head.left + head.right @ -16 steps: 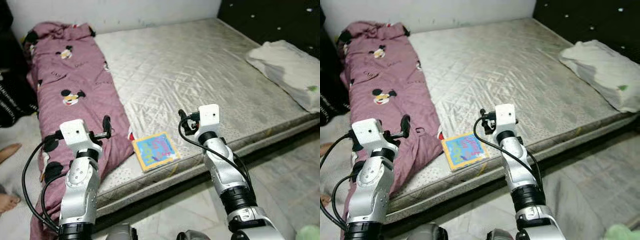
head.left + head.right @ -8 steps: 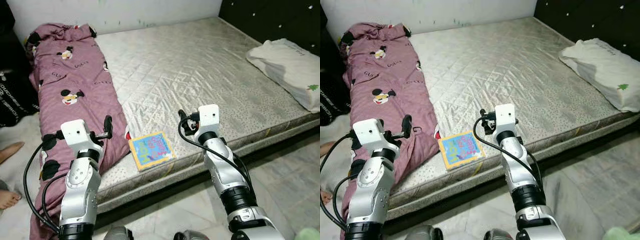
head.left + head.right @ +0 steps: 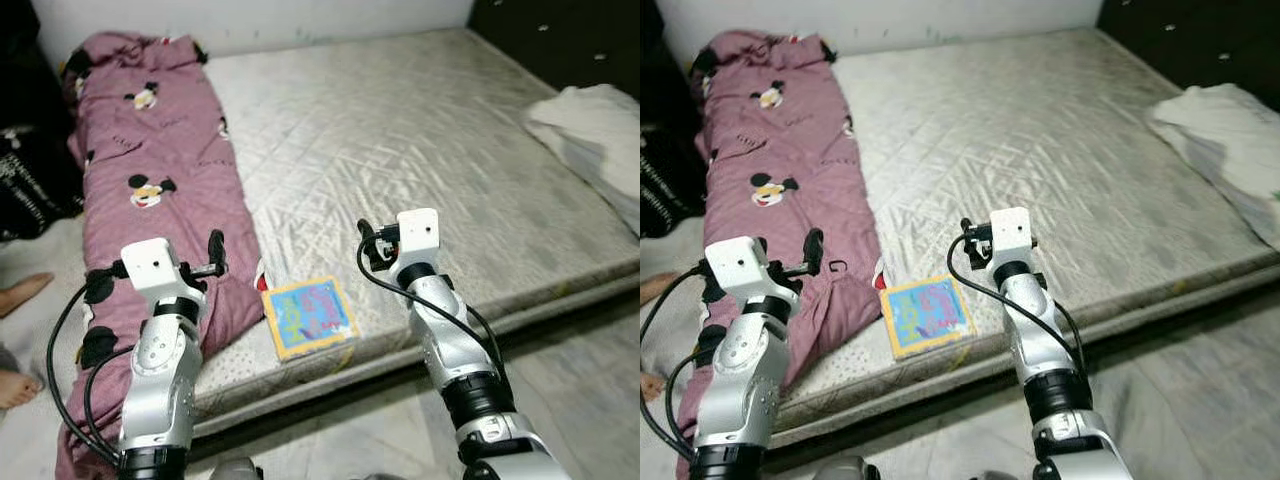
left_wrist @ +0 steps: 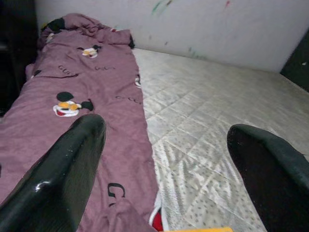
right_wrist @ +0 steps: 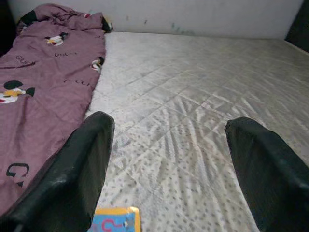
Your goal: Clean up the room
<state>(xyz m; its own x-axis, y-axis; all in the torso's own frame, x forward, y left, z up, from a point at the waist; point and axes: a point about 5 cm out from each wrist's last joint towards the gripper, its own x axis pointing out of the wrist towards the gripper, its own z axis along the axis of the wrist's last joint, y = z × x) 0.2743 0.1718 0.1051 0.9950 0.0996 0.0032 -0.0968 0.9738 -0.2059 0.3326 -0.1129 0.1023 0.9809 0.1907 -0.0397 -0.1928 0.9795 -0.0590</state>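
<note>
Book (image 3: 309, 316), colourful cover with yellow border, lies flat near front edge of mattress (image 3: 420, 150), just beside maroon cartoon-print blanket (image 3: 150, 190). Blanket runs along mattress's left side, lower end draping off front edge. White pillow (image 3: 590, 130) at far right of bed. Left gripper (image 4: 169, 164) raised over blanket edge, fingers spread, empty. Right gripper (image 5: 169, 164) raised over bare mattress beyond book, fingers spread, empty. Person's bare feet (image 3: 18, 340) on floor at left.

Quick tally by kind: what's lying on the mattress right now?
Quilts: 1, the maroon cartoon-print quilt
Books: 1, the colourful book near the front edge
Pillows: 1, the white pillow
Total: 3
</note>
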